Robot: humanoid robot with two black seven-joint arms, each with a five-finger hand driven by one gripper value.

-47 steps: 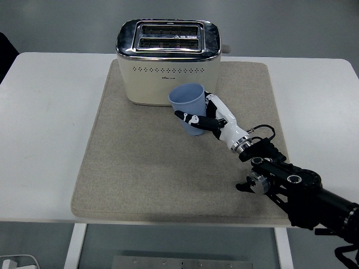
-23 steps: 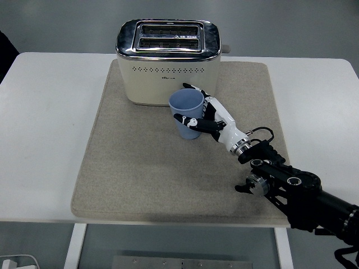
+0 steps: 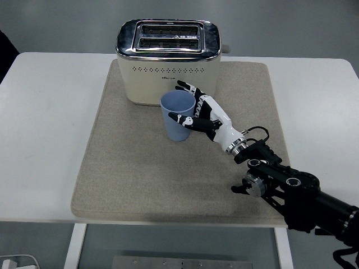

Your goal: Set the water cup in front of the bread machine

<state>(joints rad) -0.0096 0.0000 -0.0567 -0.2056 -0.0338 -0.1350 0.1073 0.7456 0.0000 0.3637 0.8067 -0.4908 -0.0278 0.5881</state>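
Cup upright on mat, in front of the bread machine

Water cup just before bread machine on grey mat; right hand open around it. Risk: a finger snagging the rim on release could tip it.

Right robot hand opens around the blue water cup, seemingly upright, before the bread machine

The black right arm reaches in from the lower right corner, its forearm angled up and to the left. Its white-and-black five-fingered right hand is stretched forward, the fingers extended past the far side of a light blue plastic cup and the thumb across its near side.
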